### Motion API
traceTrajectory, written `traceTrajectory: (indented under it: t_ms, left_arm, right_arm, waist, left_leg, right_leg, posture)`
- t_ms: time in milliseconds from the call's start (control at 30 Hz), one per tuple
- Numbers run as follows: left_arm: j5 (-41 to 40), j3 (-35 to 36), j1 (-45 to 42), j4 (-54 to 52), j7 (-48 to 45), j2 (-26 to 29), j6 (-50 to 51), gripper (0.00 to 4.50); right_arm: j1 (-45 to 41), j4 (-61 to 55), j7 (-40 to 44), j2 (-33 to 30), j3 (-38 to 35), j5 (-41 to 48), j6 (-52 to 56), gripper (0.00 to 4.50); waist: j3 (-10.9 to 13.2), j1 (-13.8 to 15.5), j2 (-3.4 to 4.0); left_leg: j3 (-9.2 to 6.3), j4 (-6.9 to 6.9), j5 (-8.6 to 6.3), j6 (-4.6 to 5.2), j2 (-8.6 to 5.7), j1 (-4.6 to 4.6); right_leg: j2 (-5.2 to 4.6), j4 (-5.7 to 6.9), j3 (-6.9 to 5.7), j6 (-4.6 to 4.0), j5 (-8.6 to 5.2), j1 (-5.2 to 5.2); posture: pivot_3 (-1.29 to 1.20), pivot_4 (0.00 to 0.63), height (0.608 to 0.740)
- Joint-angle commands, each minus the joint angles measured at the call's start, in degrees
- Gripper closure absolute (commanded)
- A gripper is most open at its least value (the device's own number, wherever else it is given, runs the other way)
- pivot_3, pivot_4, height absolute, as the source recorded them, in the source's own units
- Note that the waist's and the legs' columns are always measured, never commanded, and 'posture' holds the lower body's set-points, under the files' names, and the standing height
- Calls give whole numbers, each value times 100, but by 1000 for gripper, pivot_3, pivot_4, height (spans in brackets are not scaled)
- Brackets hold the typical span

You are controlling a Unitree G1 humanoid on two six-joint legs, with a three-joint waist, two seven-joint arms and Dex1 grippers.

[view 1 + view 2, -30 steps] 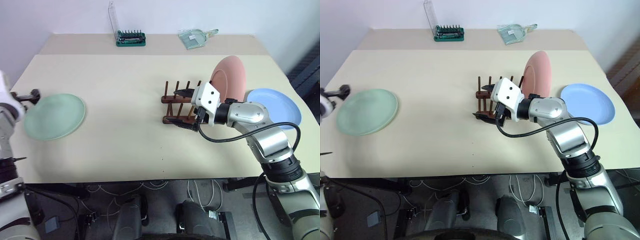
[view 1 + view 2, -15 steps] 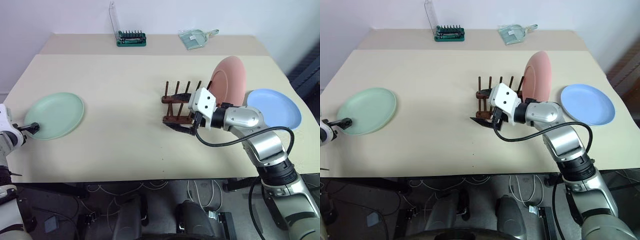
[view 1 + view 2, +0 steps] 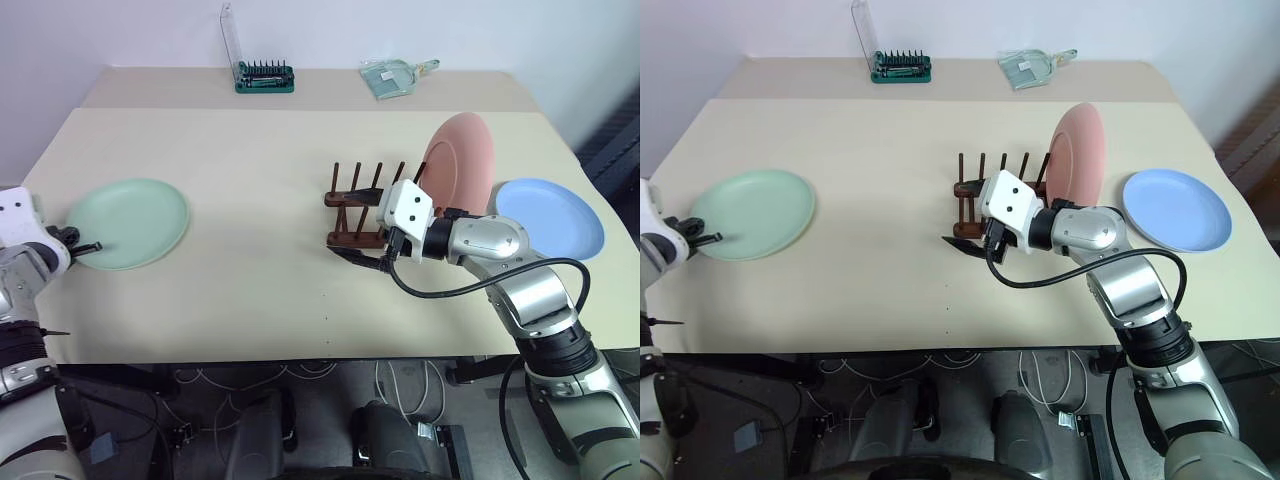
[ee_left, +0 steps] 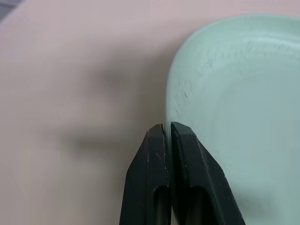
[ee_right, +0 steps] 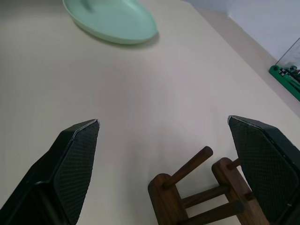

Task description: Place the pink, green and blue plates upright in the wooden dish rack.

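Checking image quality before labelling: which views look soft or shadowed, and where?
Left wrist view: table left of the green plate blurred, with a soft dark shadow; the left pincer fingers sharper. Right wrist view: wooden dish rack and the green plate both fairly clear, right pincer mesh pads crisp. Left eye view: even light, faint shadow under the pink plate.

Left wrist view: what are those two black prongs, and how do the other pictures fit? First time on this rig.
Those prongs are the fingers of the left gripper, seen from a camera on that wrist; they are shut on the rim of the green plate. The two wide pictures come from the robot's head, looking down at the table. The right wrist view looks along the right gripper, open beside the wooden dish rack. The pink plate stands upright in the rack; the blue plate lies flat to its right.
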Motion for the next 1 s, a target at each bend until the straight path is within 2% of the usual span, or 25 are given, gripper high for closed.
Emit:
traceTrajectory:
  t_ms: [33,133,267,500,700,933,1000]
  left_arm:
    - [-223,47,-588,-977,355,-449,-673,4486]
    - [-167,-280,-1287,-1573,707,-973,-1062,4486]
    - [112,-915,-1785,-2007,932,-1386,-1292,4486]
    - [51,-1594,-2359,-2731,1278,-2180,-1028,4486]
    - [185,-2085,-2301,-3263,1315,-2428,-720,4486]
    - [54,-2124,-2263,-3600,1257,-2613,-428,4486]
    - [36,-2110,-2261,-3641,1227,-2638,-373,4500]
  right_arm:
    - [-327,-152,-130,-37,-42,-373,-297,0]
    - [-717,12,-295,70,136,-827,-505,0]
    - [-1153,389,-727,227,436,-1670,-1059,0]
    - [-1569,1171,-1565,586,766,-2903,-1941,0]
    - [-1758,1578,-1735,793,817,-3221,-2318,0]
    - [-1840,1933,-1909,952,878,-3623,-2557,0]
    - [-1839,2016,-1946,980,882,-3719,-2607,533]
  waist:
    - [1,29,-1]
    - [6,40,-17]
    - [0,-26,-25]
    - [4,-23,-25]
    - [4,-9,-25]
    - [4,-19,-24]
    - [4,-18,-24]
  left_leg:
    - [0,0,0,0,0,1]
    - [-7,11,2,1,-1,-7]
    - [6,8,3,5,-3,-4]
    - [17,10,12,-1,8,-1]
    - [16,7,11,0,6,0]
    - [16,7,11,-1,7,1]
    - [15,8,11,-1,7,0]
  right_leg:
    - [0,0,0,0,0,3]
    - [-1,4,-7,1,1,7]
    - [-1,-5,-6,7,4,7]
    - [5,6,-7,7,3,-2]
    - [3,0,-7,8,3,1]
    - [5,4,-7,7,3,0]
    - [4,3,-7,7,3,1]
  posture:
    - [0,150,732]
    - [0,150,732]
    - [0,150,732]
    - [0,150,732]
    - [0,150,732]
    - [0,150,732]
    - [0,150,732]
